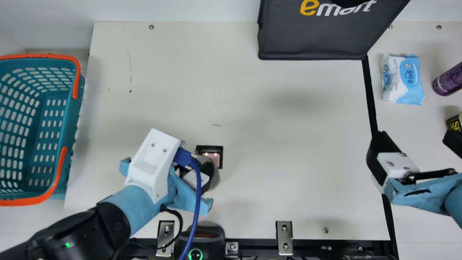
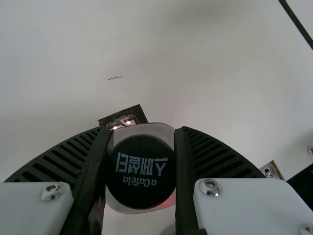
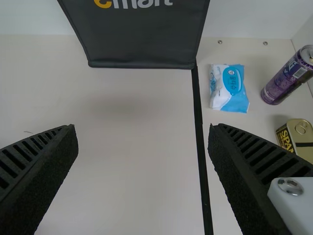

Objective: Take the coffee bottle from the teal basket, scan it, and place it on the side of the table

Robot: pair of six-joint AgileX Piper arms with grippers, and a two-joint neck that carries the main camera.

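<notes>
At the lower middle of the main view my left gripper (image 1: 197, 172) is over the table beside the small scanner window (image 1: 213, 156). It holds the coffee bottle (image 1: 216, 180), mostly hidden under the gripper. In the left wrist view the bottle's black cap (image 2: 141, 171) faces the camera, and my left gripper (image 2: 141, 169) is shut on the bottle, a finger on each side. The teal basket (image 1: 62, 119) stands at the far left. My right gripper (image 1: 415, 139) hangs over the right side of the table; in the right wrist view my right gripper (image 3: 143, 142) is open with nothing between its fingers.
A black bag (image 1: 310, 36) stands at the back. Past the black line on the right lie a wipes pack (image 1: 402, 79), a purple can (image 1: 449, 80) and a yellow tin (image 1: 454, 122). A black device with a green ring (image 1: 195, 254) sits at the front edge.
</notes>
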